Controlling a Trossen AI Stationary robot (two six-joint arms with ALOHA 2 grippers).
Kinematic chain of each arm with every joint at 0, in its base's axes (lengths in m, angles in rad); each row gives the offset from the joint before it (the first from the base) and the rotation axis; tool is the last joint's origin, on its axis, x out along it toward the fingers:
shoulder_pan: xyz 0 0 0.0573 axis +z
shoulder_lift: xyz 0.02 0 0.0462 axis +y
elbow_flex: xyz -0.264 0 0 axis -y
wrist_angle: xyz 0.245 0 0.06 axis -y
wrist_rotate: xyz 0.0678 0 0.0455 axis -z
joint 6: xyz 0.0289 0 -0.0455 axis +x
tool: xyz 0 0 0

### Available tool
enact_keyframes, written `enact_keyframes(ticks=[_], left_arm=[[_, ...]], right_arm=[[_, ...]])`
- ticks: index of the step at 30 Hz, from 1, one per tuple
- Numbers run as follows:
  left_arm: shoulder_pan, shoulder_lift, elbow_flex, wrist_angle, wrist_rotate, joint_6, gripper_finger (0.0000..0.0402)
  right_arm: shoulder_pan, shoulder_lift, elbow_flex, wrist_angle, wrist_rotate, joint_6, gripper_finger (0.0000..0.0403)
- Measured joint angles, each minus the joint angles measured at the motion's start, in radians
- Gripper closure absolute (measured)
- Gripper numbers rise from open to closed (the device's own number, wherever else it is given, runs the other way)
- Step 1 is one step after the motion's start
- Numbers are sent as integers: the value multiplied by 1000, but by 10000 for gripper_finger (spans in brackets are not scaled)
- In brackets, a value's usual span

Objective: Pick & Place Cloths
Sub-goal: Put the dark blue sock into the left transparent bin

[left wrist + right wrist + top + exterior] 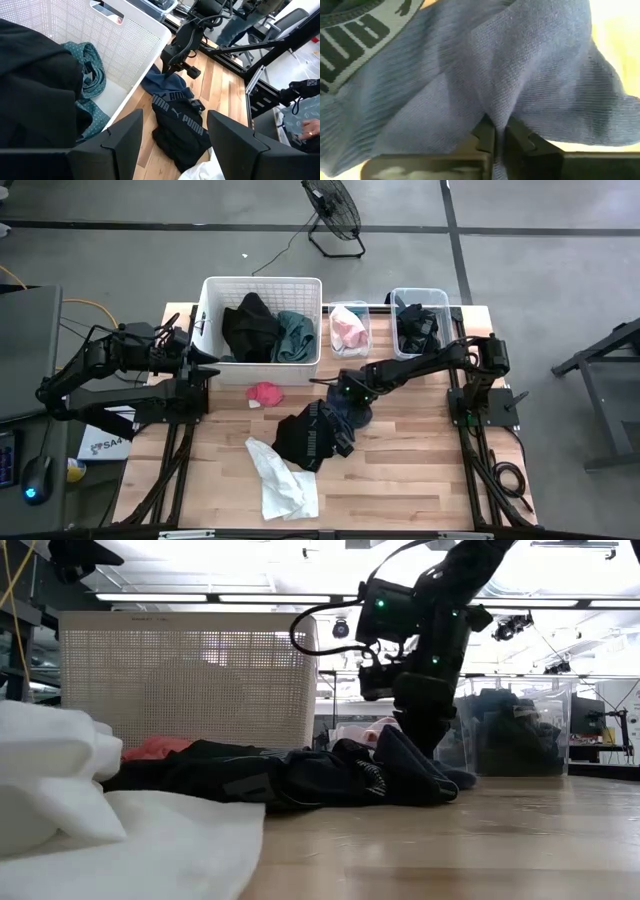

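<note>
right gripper [495, 137] pinched shut on a fold of the dark blue knit cloth [520, 65] – thin bite, may slip on lifting; black puma-lettered garment [305, 435] beside the jaws could drag along.

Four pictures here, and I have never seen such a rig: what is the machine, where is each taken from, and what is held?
Two dark robot arms work at a wooden table. One picture looks straight down, one looks level across the tabletop, and one comes from each wrist. The right pincer is shut on a blue cloth beside a black Puma garment. A white cloth and a red-pink piece lie nearby. The left pincer hangs open over the white basket, holding nothing.
</note>
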Motion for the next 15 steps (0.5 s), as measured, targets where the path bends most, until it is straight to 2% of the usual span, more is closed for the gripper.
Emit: enact_keyframes(ticks=[6, 15], left_arm=[[0, 0, 0, 0, -5, -1, 186], [0, 0, 0, 1, -4, -10, 186]], right_arm=[[-3, -58, -7, -47, -48, 51, 397], [-41, -287, -5, -88, -4, 57, 399]])
